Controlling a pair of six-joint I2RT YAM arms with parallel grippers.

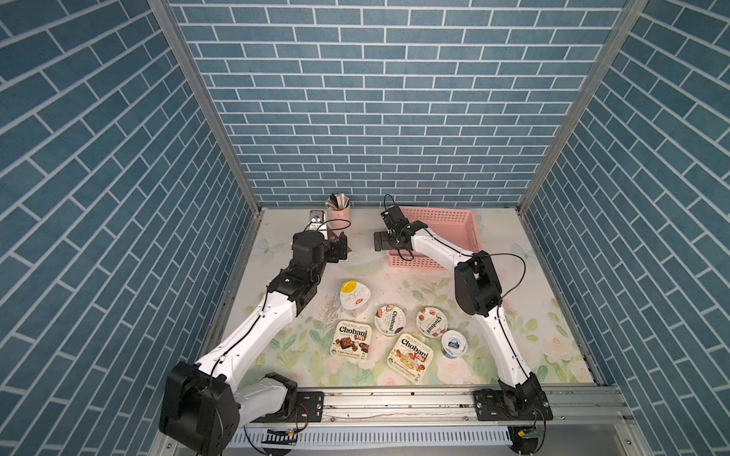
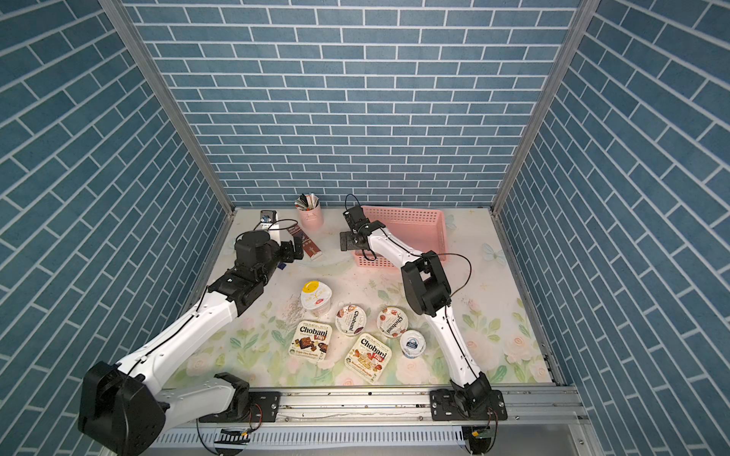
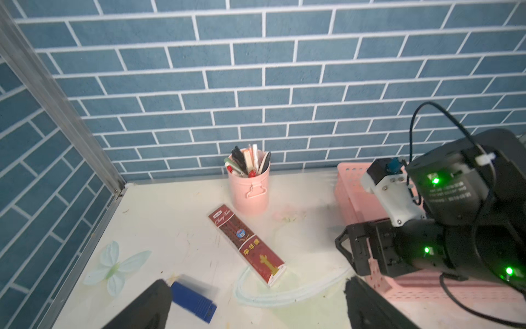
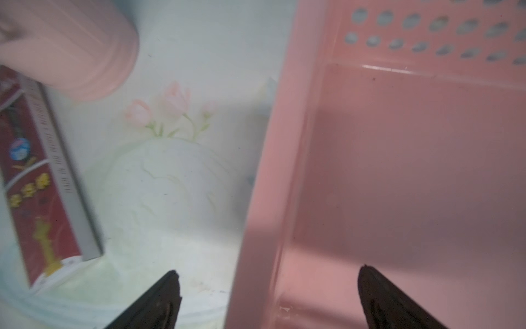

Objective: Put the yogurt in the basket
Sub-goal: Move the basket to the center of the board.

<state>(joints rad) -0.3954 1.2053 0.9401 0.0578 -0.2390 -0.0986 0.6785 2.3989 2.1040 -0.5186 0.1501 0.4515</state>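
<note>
While the six yogurt cups (image 1: 390,319) are sitting together on the near middle of the table (image 1: 525,300), well apart from the basket (image 1: 442,217) on the far right side, the right gripper (image 4: 269,270) is hanging with its jaws spread wide and holding nothing, one finger over the table and the other over the basket's floor. The left gripper (image 3: 256,282) is likewise standing wide and empty at the far left, facing a flat red box (image 3: 246,245) lying near a pink pen holder (image 3: 250,188).
</note>
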